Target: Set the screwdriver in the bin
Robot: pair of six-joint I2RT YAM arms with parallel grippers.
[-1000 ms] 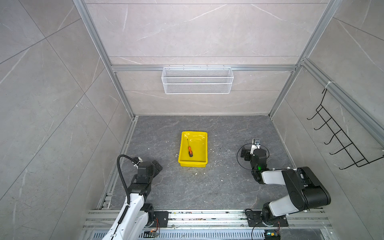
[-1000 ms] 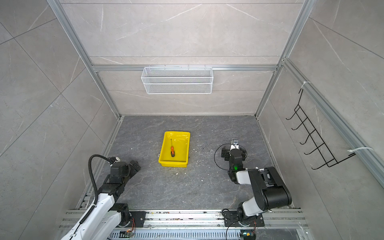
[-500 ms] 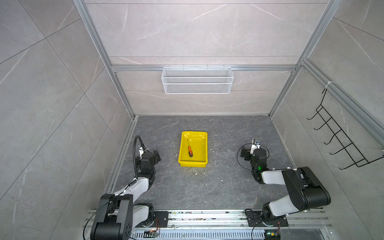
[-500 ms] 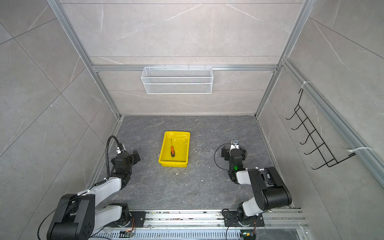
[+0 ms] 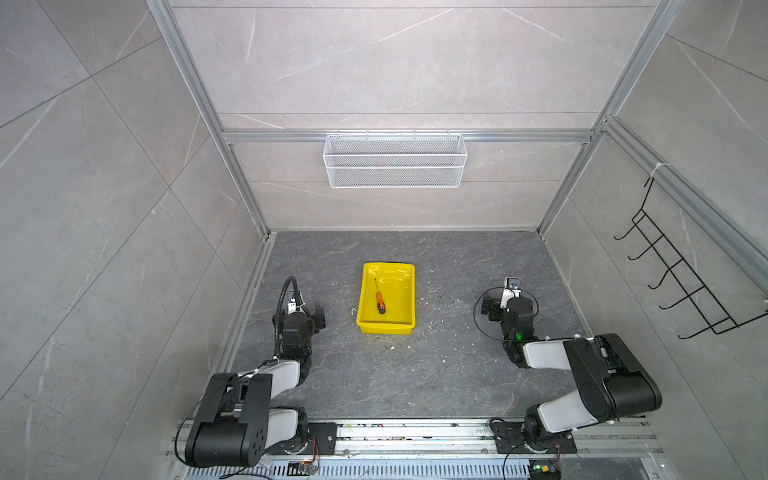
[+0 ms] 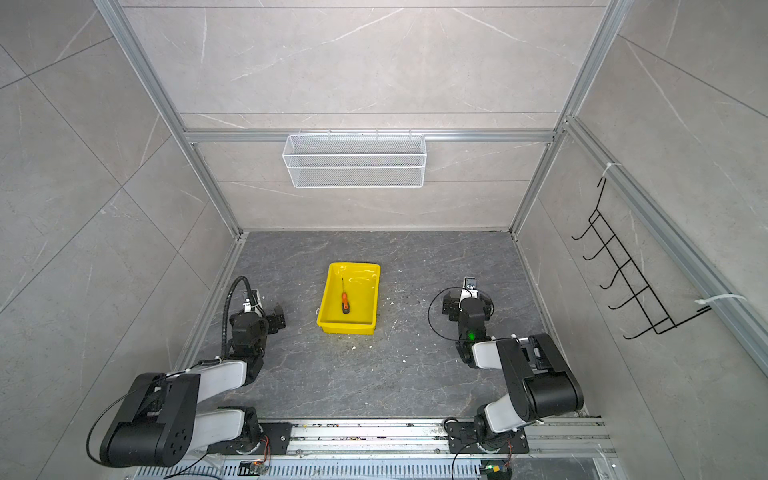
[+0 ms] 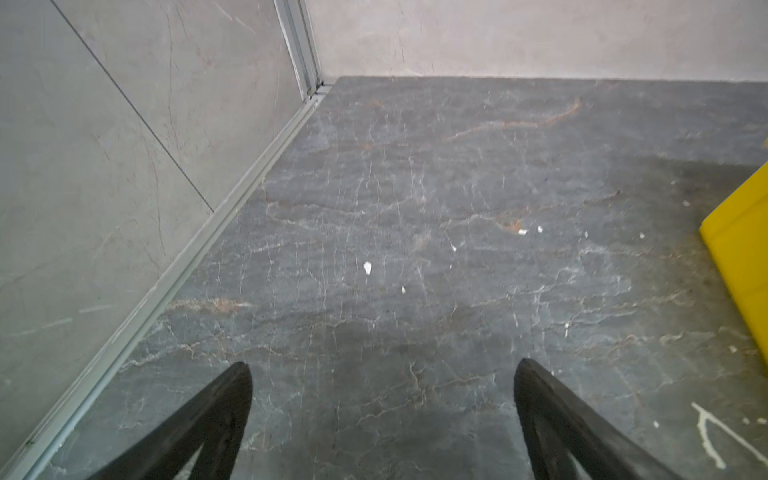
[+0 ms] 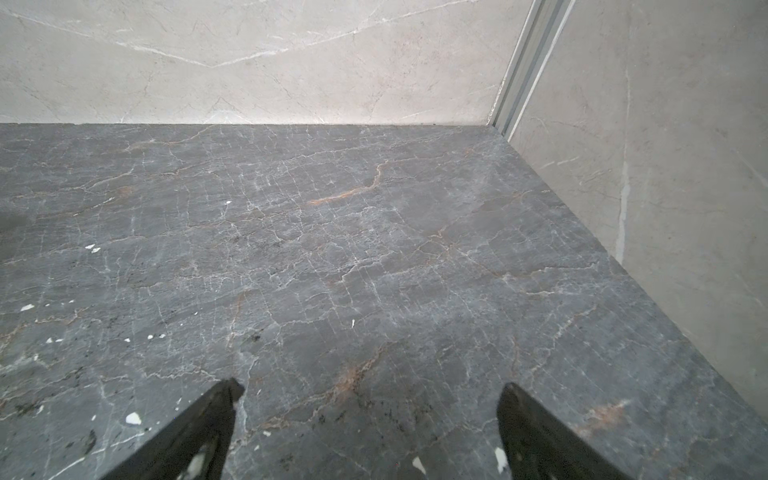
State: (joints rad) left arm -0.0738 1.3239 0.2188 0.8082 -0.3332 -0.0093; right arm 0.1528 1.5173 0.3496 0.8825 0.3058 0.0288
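In both top views the left gripper (image 5: 308, 309) has retreated, open-jawed and empty like the right gripper (image 8: 370, 388); the screwdriver (image 5: 379, 301) lies in the bin (image 5: 385, 329), task likely done.

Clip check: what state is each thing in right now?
screwdriver: lying flat in the bin.
bin: upright on floor, holds screwdriver.
left tool: open, empty.
right tool: open, empty.
basket: hung on back wall, looks empty.
rack: hung on side wall, hooks bare.

The orange-handled screwdriver (image 5: 380, 300) lies flat inside the yellow bin (image 5: 387, 329).
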